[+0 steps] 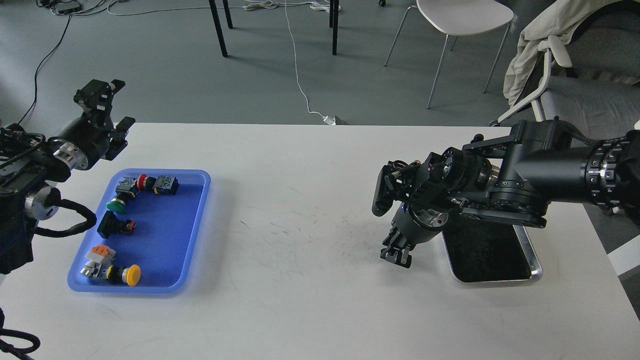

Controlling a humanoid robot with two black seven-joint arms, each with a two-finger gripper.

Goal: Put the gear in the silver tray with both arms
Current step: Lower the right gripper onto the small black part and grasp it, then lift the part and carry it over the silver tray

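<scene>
Jaws empty on both: left gripper (pixel 107 107) spread open just behind the blue tray (pixel 192 235) of parts, right gripper (pixel 397 255) unreadable, just left of the silver tray (pixel 535 260), so left is nearer.
</scene>
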